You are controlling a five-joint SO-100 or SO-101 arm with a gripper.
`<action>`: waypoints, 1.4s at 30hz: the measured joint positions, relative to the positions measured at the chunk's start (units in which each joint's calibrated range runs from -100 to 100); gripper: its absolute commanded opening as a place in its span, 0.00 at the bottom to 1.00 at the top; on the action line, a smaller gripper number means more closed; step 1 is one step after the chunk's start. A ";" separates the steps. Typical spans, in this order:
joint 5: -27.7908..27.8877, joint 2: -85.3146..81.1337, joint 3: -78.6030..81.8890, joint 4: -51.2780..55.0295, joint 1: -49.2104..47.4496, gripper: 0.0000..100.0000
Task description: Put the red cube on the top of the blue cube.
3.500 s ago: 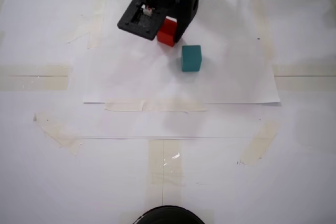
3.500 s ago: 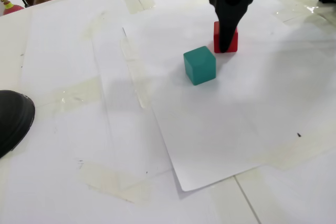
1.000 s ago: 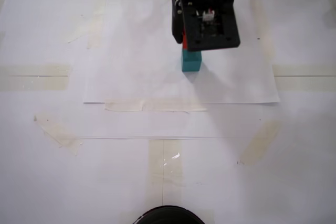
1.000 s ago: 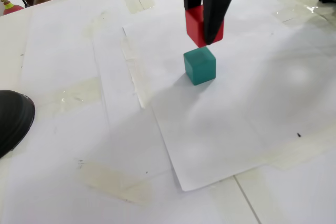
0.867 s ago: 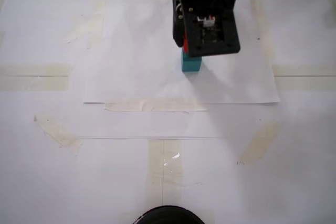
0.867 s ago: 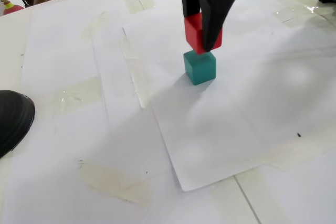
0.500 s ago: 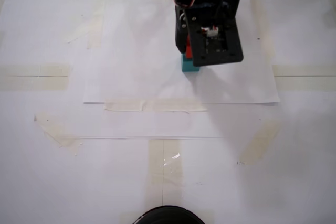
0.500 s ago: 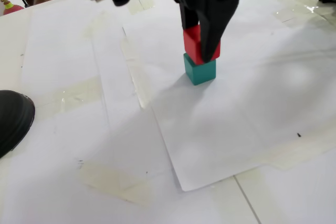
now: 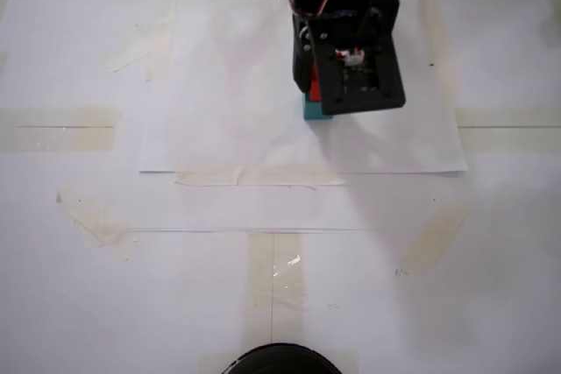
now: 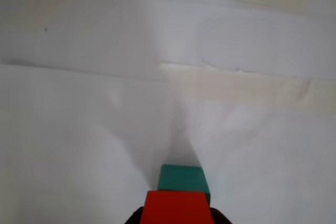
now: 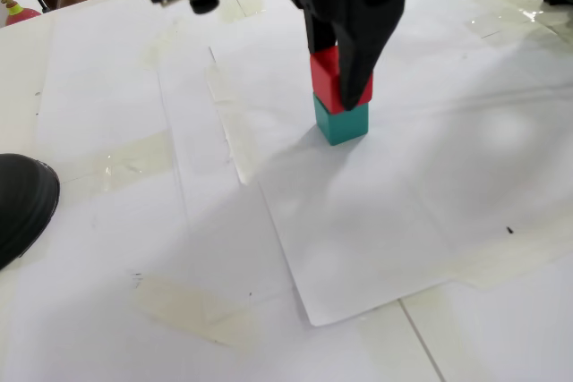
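No brand, label or readable writing shows on either cube, on the arm or on the paper.

The red cube [image 11: 333,78] sits on top of the blue cube [image 11: 342,123], their faces nearly flush in a fixed view, with the gripper [image 11: 343,89] closed on the red cube: one black finger [image 11: 358,51] presses its near side and the other stands behind it. In the wrist view the red cube [image 10: 176,208] fills the bottom edge with the teal top of the blue cube [image 10: 182,177] showing just beyond it. From the fixed view that looks down, the black arm housing [image 9: 349,50] covers the stack, and only a sliver of the red cube [image 9: 309,91] and a corner of the blue cube [image 9: 314,115] peek out at its left lower edge.

One second ago the red cube hung clear above the blue cube with a gap between them; half a second ago it was almost seated. Now the gap is gone and the two touch. The blue cube has not shifted on the sheet.

The stack stands on a white paper sheet [image 11: 376,212] taped to the table, well inside its edges. Tape strips [image 9: 254,176] lie along the sheet's near edge. A dark round object [image 11: 20,203] sits at the left border of a fixed view, well apart from the cubes. The paper around the stack is bare on all sides.
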 measured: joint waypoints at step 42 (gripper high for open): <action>-2.69 -2.78 2.08 -3.01 -4.31 0.47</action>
